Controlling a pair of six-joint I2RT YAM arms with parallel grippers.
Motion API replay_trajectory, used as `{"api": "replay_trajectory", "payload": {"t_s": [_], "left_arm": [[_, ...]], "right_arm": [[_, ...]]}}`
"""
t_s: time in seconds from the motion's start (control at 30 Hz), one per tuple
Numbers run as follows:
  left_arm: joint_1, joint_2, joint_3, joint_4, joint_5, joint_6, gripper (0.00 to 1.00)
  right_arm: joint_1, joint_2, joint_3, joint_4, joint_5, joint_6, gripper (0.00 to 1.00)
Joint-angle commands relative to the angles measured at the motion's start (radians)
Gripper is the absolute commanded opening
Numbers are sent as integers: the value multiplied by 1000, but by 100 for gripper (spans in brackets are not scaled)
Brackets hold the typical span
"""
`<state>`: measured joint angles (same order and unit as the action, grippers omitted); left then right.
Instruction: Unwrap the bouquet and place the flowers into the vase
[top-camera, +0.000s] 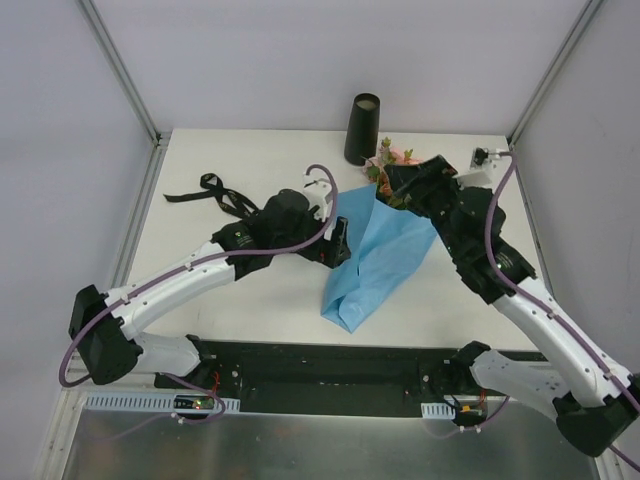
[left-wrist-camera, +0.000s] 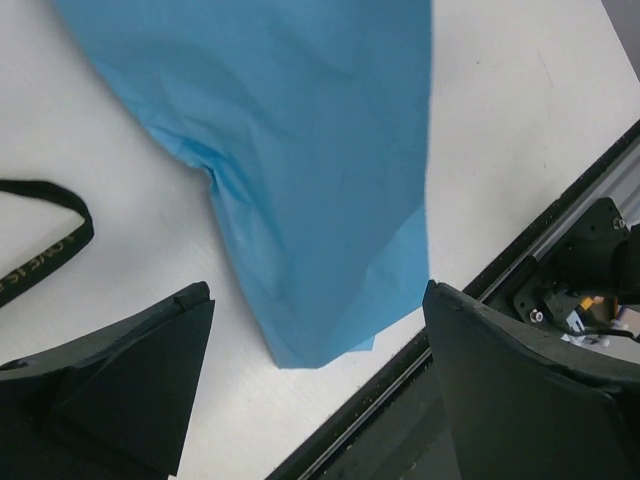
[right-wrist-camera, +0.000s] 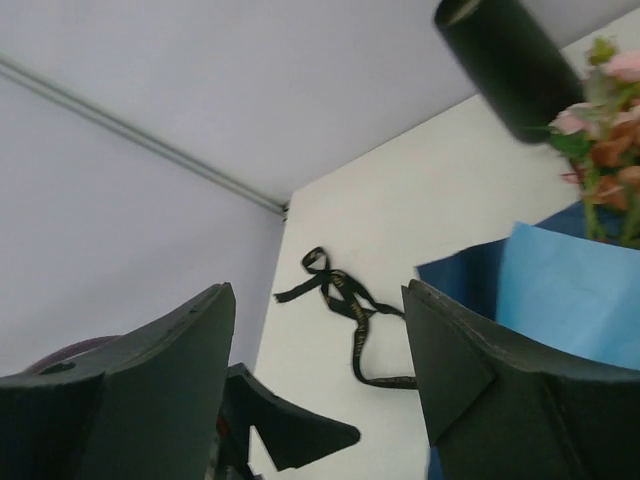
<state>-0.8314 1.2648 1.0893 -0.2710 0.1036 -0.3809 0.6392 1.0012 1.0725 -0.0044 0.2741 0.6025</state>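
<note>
We find the flowers toward the far right corner of the desk, heads just beside the vase, their stems running into the loose blue paper that trails back toward the near edge. They look light, with thin, springy stems, so we would pinch the bunched stems below the leaves and never the heads. The paper looks limp and likely to slide or drag along. The left end effector hangs over the paper's left side, jaws wide and empty. The right end effector sits by the flowers, also spread and holding nothing. The tall vase seems easy to topple, and its narrow mouth is unforgiving. The black ribbon lies well apart, far left.
</note>
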Motion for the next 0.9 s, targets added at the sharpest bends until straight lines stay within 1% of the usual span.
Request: {"api": "replay_trajectory", "payload": {"t_s": [0.0,0.1,0.23,0.33,0.4,0.47,0.5,0.6,0.67,0.77,0.87], "left_arm": [[-77,66,93,70,-146,63,89],[-112,131,141,72,-165,95,92],[-140,218,193,72,-211,119,94],[-140,258,213,66,-264,135,90],[-138,271,224,52,-326,145,87],[-138,274,227,39,-369,163,81],[-140,272,222,36,-390,166,75],[-140,257,207,30,-442,174,52],[-138,239,190,24,-481,174,41],[-133,205,163,18,-524,172,34],[-118,182,136,7,-522,154,28]], "right_arm": [[-1,-90,-129,-77,188,-95,75],[-3,-148,-209,-85,211,-93,75],[-3,-190,-269,-106,229,-84,76],[-3,-205,-293,-124,228,-70,76],[-1,-210,-301,-141,228,-61,76],[-4,-214,-309,-144,220,-52,76],[-3,-216,-316,-144,212,-47,76],[-3,-201,-333,-146,197,-33,76],[-4,-190,-341,-149,200,-18,76],[-1,-167,-339,-163,203,12,76],[-4,-133,-329,-163,180,60,76]]}}
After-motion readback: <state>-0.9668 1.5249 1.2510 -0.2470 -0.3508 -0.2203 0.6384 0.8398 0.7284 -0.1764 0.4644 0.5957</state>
